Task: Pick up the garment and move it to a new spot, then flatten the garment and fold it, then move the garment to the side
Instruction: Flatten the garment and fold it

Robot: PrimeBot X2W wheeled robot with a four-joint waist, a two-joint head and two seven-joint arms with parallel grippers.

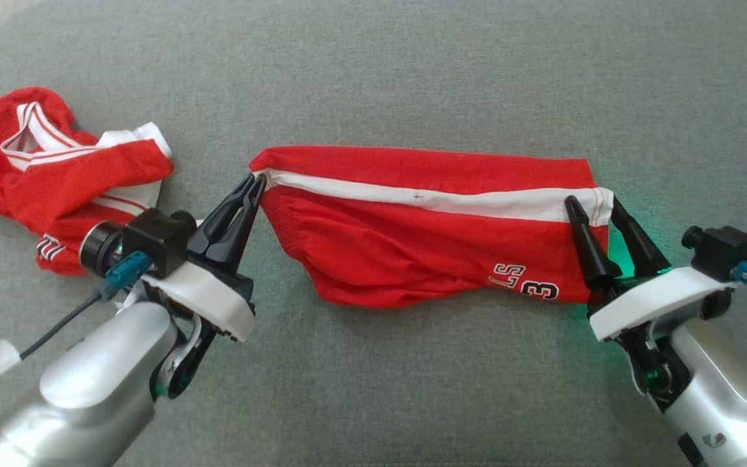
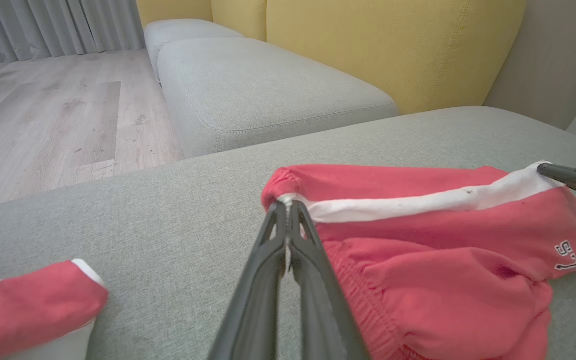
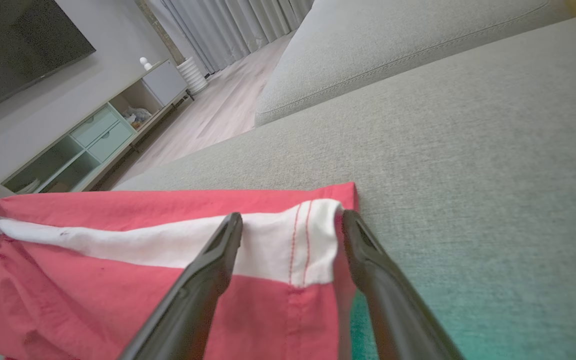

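Grey sofa seat (image 1: 412,65) under both claws, fabric plain. Ahead of the left claw (image 1: 257,185): another grey seat cushion (image 2: 248,85), yellow back cushions (image 2: 393,45), wood floor (image 2: 43,125), grey curtains (image 2: 43,25). Ahead and left of the right claw (image 1: 594,202): dark TV (image 3: 18,45), pale cabinet (image 3: 93,135). Red shorts (image 1: 412,246) with white stripe lie stretched on the seat between the two claws. Red-white jersey (image 1: 56,175) crumpled just outside the left claw. Left claw pinched tight on the shorts' waistband corner. Right claw spread wide, fingers straddling the stripe's end at the other edge, gripping nothing.
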